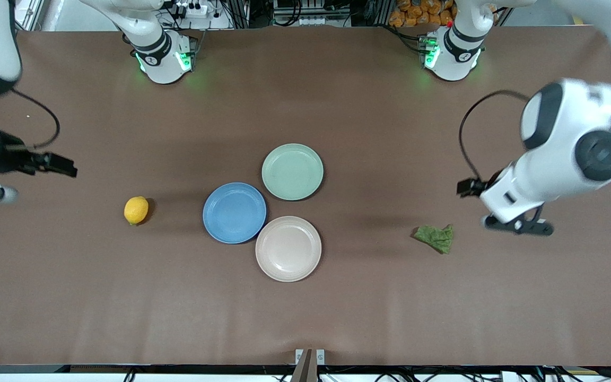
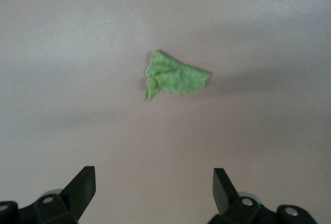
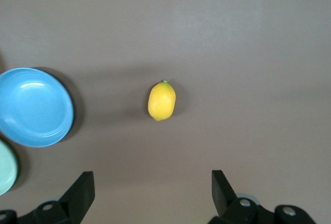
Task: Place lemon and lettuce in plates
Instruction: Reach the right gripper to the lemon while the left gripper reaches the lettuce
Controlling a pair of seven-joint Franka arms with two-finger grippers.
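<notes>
- Lemon [image 1: 136,210] lies bare on the brown table [image 1: 337,307] toward the right arm's end, well apart from the blue plate [image 1: 234,213]; its long axis runs roughly toward and away from the front camera
- Lettuce [image 1: 435,237] lies flat on the table toward the left arm's end, well apart from the beige plate [image 1: 288,248], which sits nearer the front camera than the blue one and touches it or nearly so
- a pale green plate [image 1: 292,172] completes the cluster at mid-table; all three plates are empty, so neither placement has been made
- the right gripper [image 3: 152,193] hangs over the table at the right arm's end, short of the lemon [image 3: 162,101]; its fingers stand wide apart and hold nothing
- the left gripper [image 2: 154,193] hangs over the table just beside the lettuce [image 2: 175,76], fingers likewise spread wide and empty
- handling, as a judgement: the lemon looks firm, smooth and rounded, so it may roll or squirt out of a pinch near its tips; closing across the narrow middle seems safest
- the lettuce looks light, thin and soft; it will crumple rather than resist, so the fingers probably need to come right down to the table and pinch the raised wrinkled middle, not a flat edge
- a leaf that light could cling to a finger on release
</notes>
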